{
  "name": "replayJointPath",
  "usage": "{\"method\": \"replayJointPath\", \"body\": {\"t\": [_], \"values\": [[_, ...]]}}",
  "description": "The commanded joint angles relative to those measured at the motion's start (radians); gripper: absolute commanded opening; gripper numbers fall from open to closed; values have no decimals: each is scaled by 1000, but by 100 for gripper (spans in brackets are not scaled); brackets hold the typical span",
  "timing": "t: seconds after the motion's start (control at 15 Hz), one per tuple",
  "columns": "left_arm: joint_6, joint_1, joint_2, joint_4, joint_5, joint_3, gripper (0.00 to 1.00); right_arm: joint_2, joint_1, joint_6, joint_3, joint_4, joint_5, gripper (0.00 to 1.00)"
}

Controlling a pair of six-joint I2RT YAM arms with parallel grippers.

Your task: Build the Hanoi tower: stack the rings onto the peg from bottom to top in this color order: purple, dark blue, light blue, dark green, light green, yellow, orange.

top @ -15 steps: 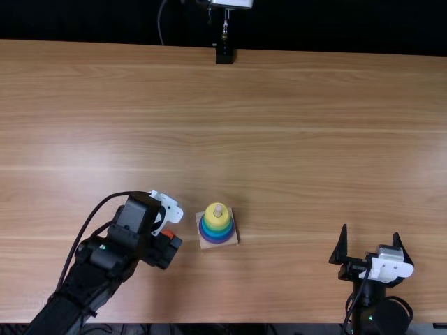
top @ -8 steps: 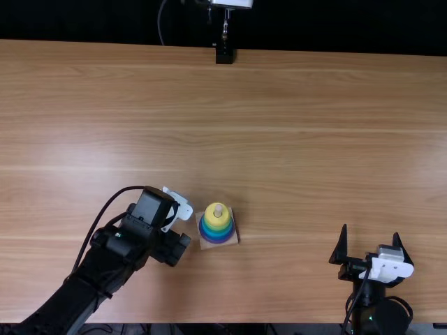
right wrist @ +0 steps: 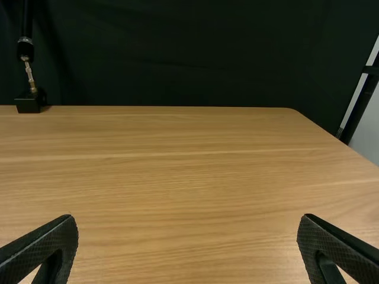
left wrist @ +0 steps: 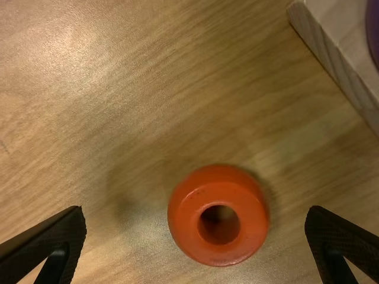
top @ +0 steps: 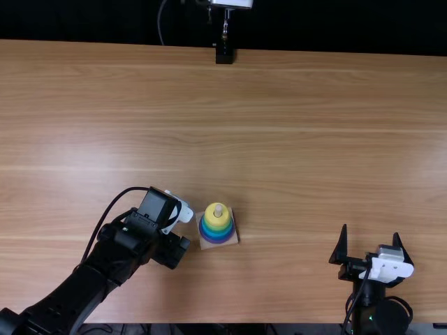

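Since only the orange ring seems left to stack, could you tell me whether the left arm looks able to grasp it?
Probably yes: the left gripper is open, its fingers either side of the orange ring, with nothing between.

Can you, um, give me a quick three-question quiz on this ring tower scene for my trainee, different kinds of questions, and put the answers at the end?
1. Fill in the blank: the uppermost ring on the peg is ____.
2. True or false: the left claw is open and grips nothing.
3. Multiple choice: where is the orange ring?
a) On the peg
b) On the table, beside the tower's wooden base
c) At the far edge of the table

Key: 1. yellow; 2. true; 3. b
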Motion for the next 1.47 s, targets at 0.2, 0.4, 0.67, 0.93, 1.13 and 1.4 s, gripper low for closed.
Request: {"method": "replayJointPath", "body": {"t": [0.2, 0.4, 0.67, 0.93, 1.13, 1.4], "values": [[-7, -7, 33, 0, 11, 39, 100, -10, 7, 7, -15, 4, -4, 100], [-6, -9, 56, 0, 11, 43, 100, -10, 7, 7, -15, 4, -4, 100], [-6, -9, 57, 0, 9, 39, 73, -10, 7, 7, -15, 4, -4, 100], [-98, -4, 57, 0, 9, 38, 2, -10, 7, 7, -15, 4, -4, 100], [-133, -5, 51, 0, 7, 55, 0, -10, 7, 7, -15, 4, -4, 100], [-142, -5, 23, -22, -5, 179, 0, -10, 7, 7, -15, 4, -4, 100]]}}
